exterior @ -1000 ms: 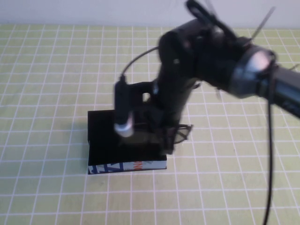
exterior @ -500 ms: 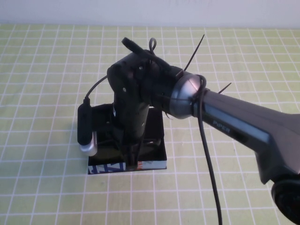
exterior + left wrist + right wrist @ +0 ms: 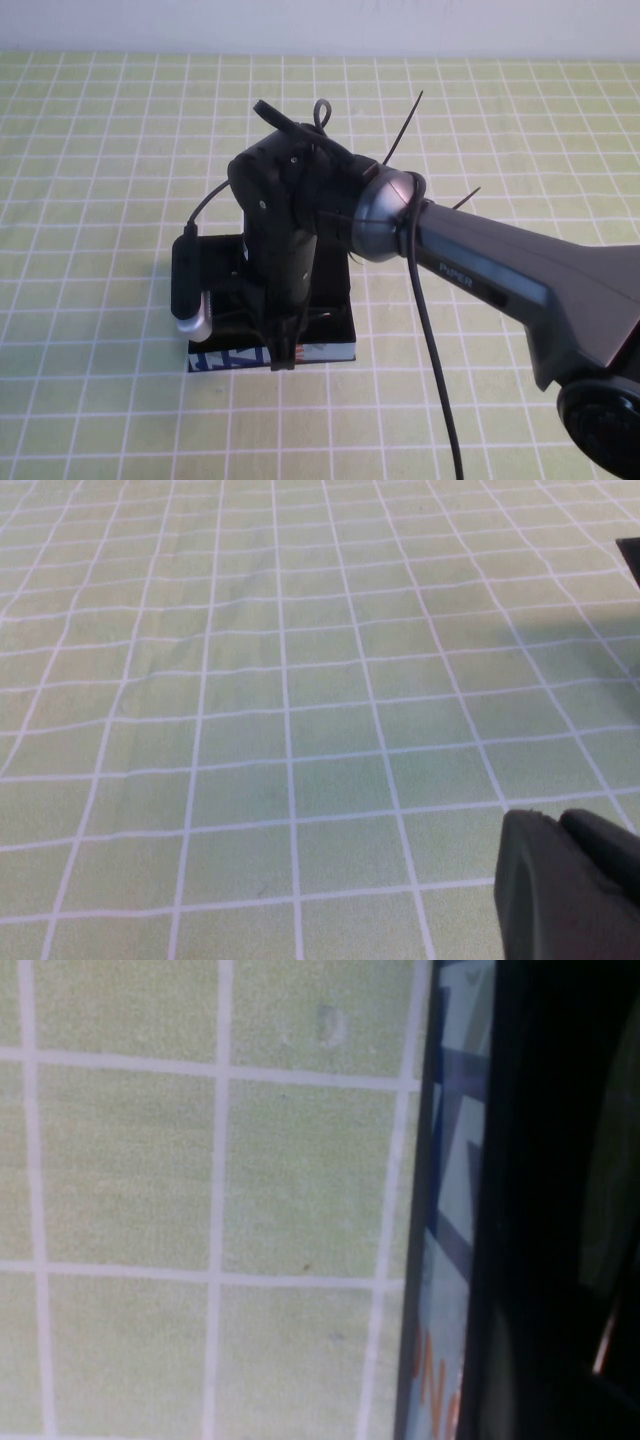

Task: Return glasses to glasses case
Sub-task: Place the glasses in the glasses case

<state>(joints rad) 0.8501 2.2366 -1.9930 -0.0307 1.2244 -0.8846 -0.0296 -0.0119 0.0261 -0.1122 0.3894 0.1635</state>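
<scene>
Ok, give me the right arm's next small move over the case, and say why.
Probably open and lift straight up. The right end effector is down in the glasses case, at its patterned front edge, so anything it carries is probably already inside; the glasses themselves are hidden. The left end effector hangs over bare mat, away from the case.

The glasses case (image 3: 320,330) is set on the gridded mat (image 3: 100,150), left of centre and toward the near side. The right gripper (image 3: 283,352) is positioned directly over the case's near edge, its arm (image 3: 520,290) entering from the right. The glasses are not distinguishable beneath it. The left gripper (image 3: 565,885) is located over bare mat (image 3: 250,680), apart from the case.
</scene>
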